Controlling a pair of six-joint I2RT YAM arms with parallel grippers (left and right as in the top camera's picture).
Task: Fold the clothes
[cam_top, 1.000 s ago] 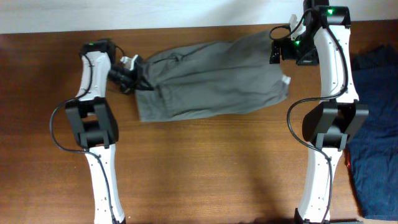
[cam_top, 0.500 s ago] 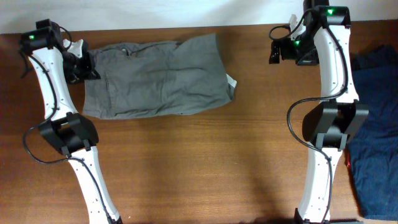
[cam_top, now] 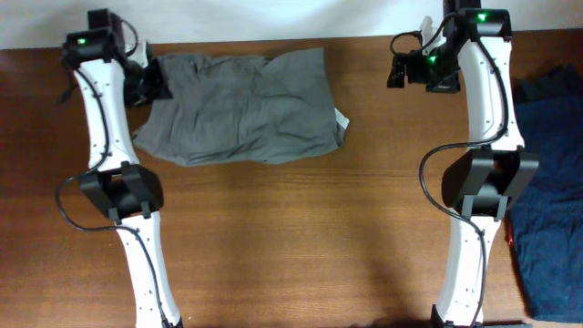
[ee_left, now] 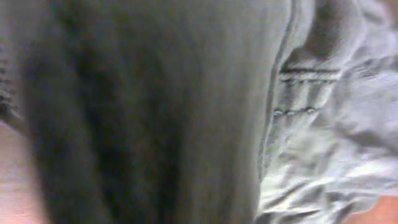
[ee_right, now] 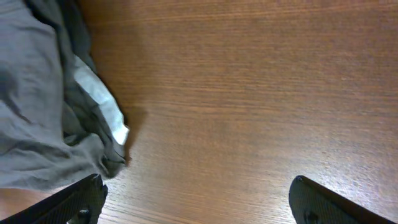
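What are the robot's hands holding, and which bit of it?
The left end effector seems to pinch the soft grey cotton garment at its left edge; its fingers are hidden. The right end effector is open, holding nothing.

Prob. robot lab: 2 arms [cam_top: 480, 182] on wood table [cam_top: 301, 237], white wall [cam_top: 273, 18].

- I find no text, brand, number or sign that I can read in any of my views.
- The small white label [ee_right: 99, 102] on the grey clothes [cam_top: 241, 109], left of my right wrist view, shows no legible print.
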